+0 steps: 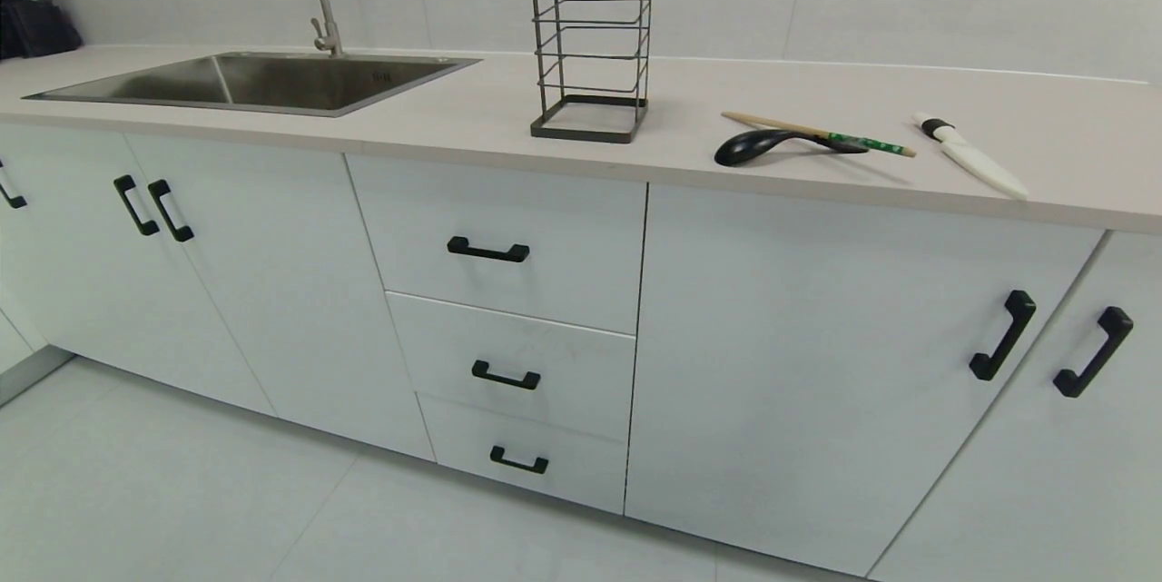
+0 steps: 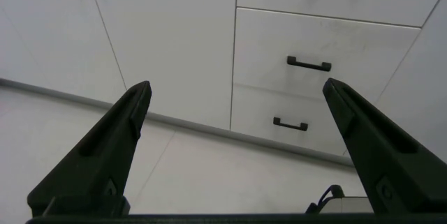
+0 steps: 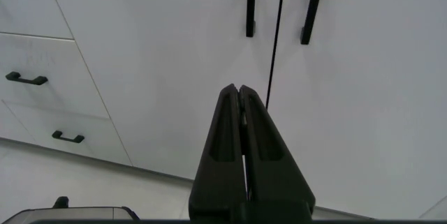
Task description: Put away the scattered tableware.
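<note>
Pale countertop [image 1: 454,133] runs along the wall, with a sink [image 1: 272,83] toward its left end and a wire rack [image 1: 585,136] upright at mid-length, probably the home meant for the tableware. A black spoon [image 1: 753,147], chopsticks [image 1: 817,133] and a white knife [image 1: 976,166] lie loose near the front edge toward the right end. The spoon's handle meets the chopsticks and the knife lies apart. The head view gives this layout; the wrist views give the grippers, low before the cupboards. The left gripper [image 2: 236,88], jaws wide apart, faces the drawers [image 2: 309,63]. The right gripper [image 3: 239,91], jaws pressed together on nothing, faces the cabinet doors [image 3: 174,56].

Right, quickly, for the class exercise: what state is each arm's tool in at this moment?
Left tool: open, holding nothing.
Right tool: closed, nothing between its fingers.
</note>
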`<state>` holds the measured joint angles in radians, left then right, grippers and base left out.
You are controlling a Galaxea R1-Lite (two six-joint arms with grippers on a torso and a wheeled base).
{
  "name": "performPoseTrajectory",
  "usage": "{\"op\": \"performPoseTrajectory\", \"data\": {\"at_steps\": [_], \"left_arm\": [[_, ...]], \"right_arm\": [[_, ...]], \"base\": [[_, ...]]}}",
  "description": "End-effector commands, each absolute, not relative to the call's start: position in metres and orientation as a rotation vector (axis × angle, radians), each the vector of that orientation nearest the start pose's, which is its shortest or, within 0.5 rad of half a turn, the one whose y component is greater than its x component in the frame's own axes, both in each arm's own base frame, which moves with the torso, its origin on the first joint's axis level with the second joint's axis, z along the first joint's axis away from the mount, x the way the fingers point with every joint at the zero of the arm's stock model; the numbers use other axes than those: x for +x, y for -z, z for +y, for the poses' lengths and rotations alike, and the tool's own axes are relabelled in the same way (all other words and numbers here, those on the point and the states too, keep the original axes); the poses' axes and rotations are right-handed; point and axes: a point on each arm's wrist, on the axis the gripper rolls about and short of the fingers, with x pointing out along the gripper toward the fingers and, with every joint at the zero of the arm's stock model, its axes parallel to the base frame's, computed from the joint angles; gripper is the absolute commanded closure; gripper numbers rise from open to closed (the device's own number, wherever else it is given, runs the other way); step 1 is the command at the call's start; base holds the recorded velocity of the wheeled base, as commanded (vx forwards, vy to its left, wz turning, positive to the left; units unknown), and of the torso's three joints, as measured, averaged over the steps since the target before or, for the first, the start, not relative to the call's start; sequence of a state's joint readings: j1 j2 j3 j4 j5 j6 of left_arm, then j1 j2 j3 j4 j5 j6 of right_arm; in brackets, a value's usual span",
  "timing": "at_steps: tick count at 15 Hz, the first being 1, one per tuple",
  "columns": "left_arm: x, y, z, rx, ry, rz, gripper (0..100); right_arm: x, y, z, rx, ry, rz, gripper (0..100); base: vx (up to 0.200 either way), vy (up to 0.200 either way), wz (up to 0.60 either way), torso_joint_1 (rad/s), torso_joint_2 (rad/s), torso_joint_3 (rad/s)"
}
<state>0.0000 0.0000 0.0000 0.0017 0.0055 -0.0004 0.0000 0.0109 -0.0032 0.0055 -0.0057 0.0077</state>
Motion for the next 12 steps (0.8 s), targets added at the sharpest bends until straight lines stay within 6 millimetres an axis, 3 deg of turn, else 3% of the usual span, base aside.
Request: {"op": "performPoseTrajectory", "data": {"at_steps": [1, 12], "left_arm": [[-0.0228, -0.0755, 0.0001, -0.002, -0.006, 0.000, 0], [-0.0228, -0.0753, -0.0002, 0.000, 0.009, 0.002, 0]], "right_arm": [[-0.0221, -0.0760, -0.0001, 0.008, 0.006, 0.015, 100], [-0.0221, -0.0760, -0.0001, 0.008, 0.008, 0.015, 100]], "base": [[0.000, 0.000, 0.00, 0.000, 0.00, 0.000], [0.000, 0.000, 0.00, 0.000, 0.00, 0.000]]}}
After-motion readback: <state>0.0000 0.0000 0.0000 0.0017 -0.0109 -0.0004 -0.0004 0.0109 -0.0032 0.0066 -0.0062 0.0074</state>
